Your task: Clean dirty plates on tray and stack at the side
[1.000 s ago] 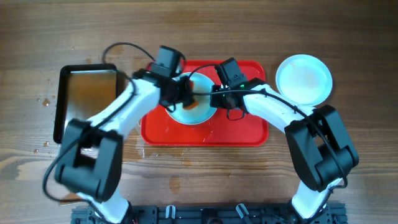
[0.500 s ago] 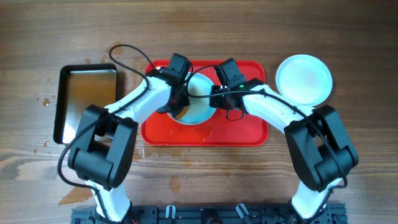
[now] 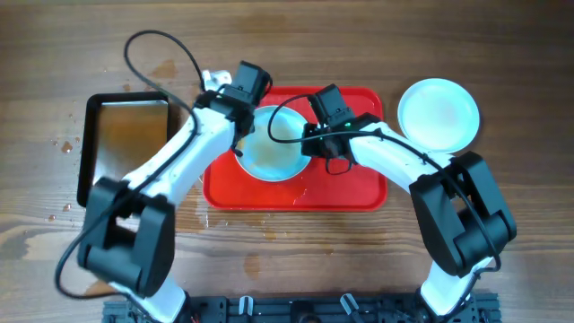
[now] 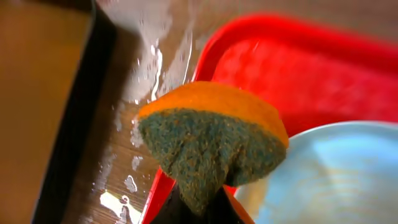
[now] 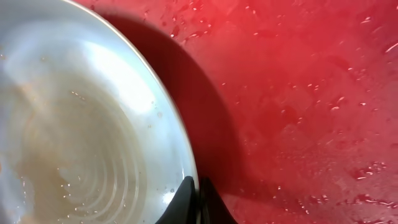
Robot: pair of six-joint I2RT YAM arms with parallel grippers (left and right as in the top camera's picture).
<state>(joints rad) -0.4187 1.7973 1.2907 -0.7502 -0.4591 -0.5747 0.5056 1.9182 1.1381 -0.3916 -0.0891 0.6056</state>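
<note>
Moved: the left arm has swung up and off the plate (image 3: pixel 273 151). Half a second ago its sponge (image 4: pixel 211 143) was pressed down on the plate, and now it hangs clear of it.
Not moved: the right arm, the plate and the red tray (image 3: pixel 350 184) lie as they did before.
Left fingers (image 4: pixel 186 214): clenched on the sponge, its green scouring face toward the wrist camera and its orange back behind. Under them is the tray's corner. In that view the wet bench (image 4: pixel 146 74) is just to their left, the metal pan (image 4: pixel 37 93) is farther on that side, and the plate's rim is to their right.
Right fingers (image 5: pixel 180 208): pinched on the rim of the plate. In that view the plate spreads to their left and the bare wet tray to their right. A dark shadow runs along the rim, but I cannot tell whether the plate is tipped.
Plate: on the tray, between the two pairs of fingers. From above no orange streak shows, but the right wrist view shows a thin brownish film in its hollow.
Second plate (image 3: pixel 438 115): on the bench past the tray's end on the right arm's side, well apart from both pairs of fingers. It looks clean.
Meaning: the wiping pass seems to be finished or paused. I judge that the plate needs either one more pass for the film or a carry over to the second plate. No third plate is in view.
</note>
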